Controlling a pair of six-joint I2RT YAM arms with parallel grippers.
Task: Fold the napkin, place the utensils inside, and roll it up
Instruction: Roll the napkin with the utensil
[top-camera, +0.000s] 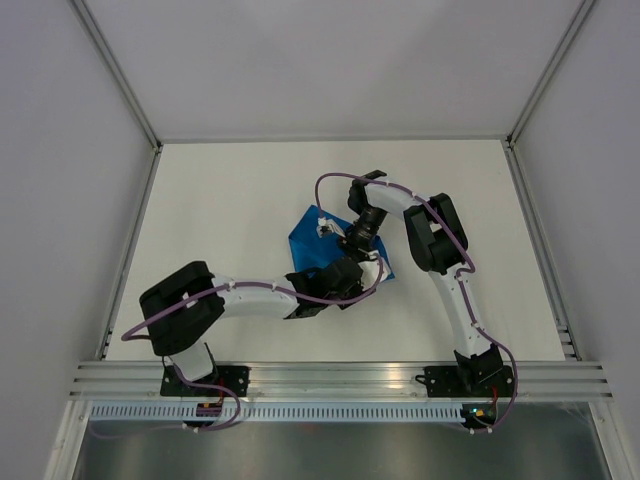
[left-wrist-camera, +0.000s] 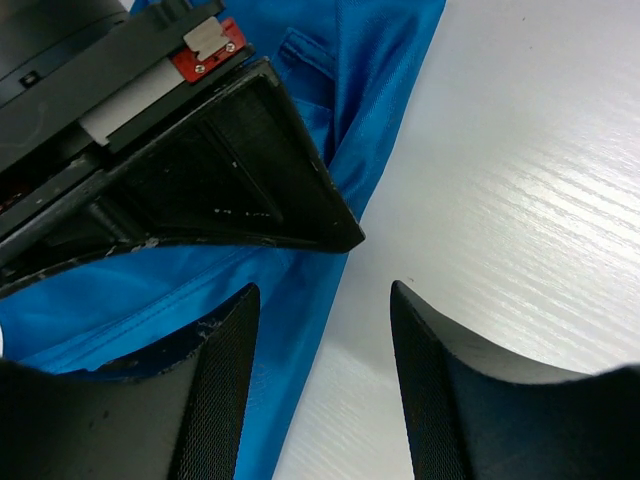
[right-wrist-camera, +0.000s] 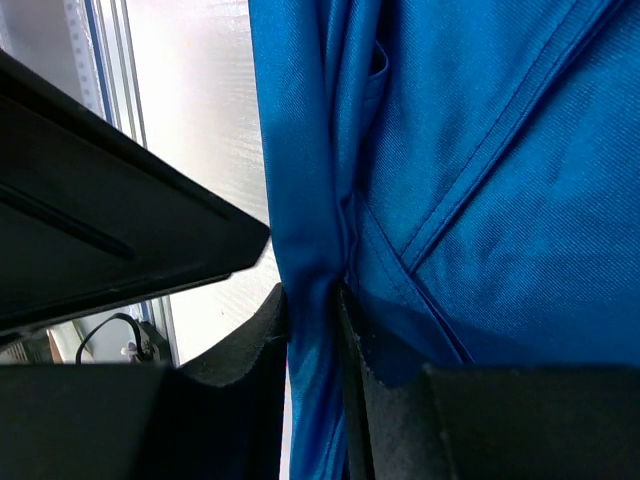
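The blue napkin (top-camera: 308, 246) lies bunched and folded mid-table, partly under both grippers. My right gripper (top-camera: 354, 243) is shut on a rolled fold along the napkin's edge; in the right wrist view the cloth (right-wrist-camera: 500, 150) is pinched between its jaws (right-wrist-camera: 312, 305). My left gripper (top-camera: 348, 274) is open right beside it. In the left wrist view it (left-wrist-camera: 322, 290) straddles the napkin's edge (left-wrist-camera: 370, 100), one finger over cloth, the other over bare table, gripping nothing. The utensils are hidden or out of view.
The white table (top-camera: 230, 220) is walled by grey panels at left, back and right. An aluminium rail (top-camera: 330, 380) carries the arm bases at the near edge. The right gripper's black finger (left-wrist-camera: 230, 180) fills the upper left of the left wrist view.
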